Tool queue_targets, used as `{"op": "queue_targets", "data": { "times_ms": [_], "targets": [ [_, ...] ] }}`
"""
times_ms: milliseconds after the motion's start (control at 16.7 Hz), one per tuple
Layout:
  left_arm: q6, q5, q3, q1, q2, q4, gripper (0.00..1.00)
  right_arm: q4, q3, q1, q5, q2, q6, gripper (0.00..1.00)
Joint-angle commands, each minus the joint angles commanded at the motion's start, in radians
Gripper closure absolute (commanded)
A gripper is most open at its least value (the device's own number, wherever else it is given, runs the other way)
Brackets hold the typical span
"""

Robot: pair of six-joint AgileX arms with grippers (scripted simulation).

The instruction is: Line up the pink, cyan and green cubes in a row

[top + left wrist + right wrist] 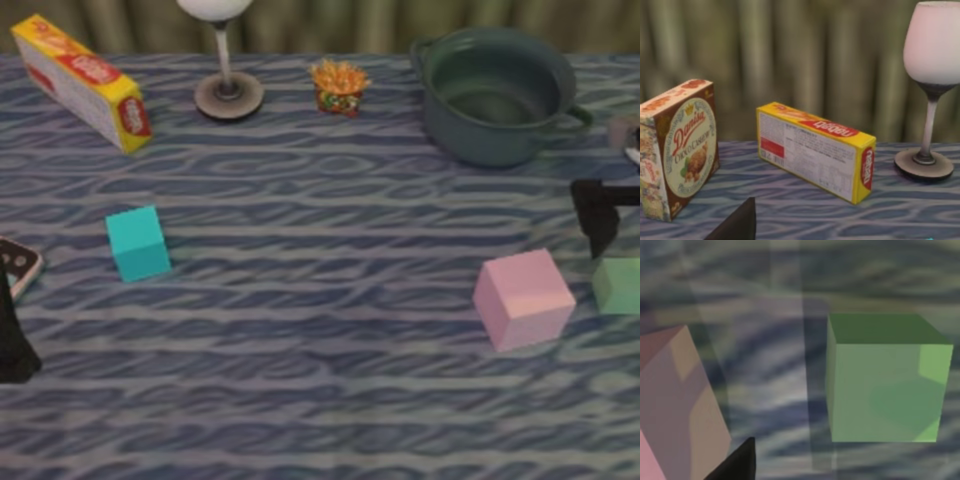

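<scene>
Our right claw (603, 232) hangs over the green cube (618, 285), beside the pink cube (523, 298); its state we cannot tell. We judge this the approach, so next we must lower squarely onto the green cube. The cyan cube (138, 243) sits well apart, by our parked left arm.

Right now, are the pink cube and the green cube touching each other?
Apart. The right wrist view shows a strip of blue cloth between the pink cube and the green cube; the top view shows that gap too.
</scene>
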Motion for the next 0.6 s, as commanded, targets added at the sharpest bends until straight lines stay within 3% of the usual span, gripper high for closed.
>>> {"op": "queue_targets", "data": {
  "times_ms": [600],
  "targets": [
    [0.0, 0.0, 0.0, 0.0, 0.0, 0.0, 0.0, 0.307, -0.151, 0.007, 0.001, 0.158, 0.005, 0.0]
  ]
}}
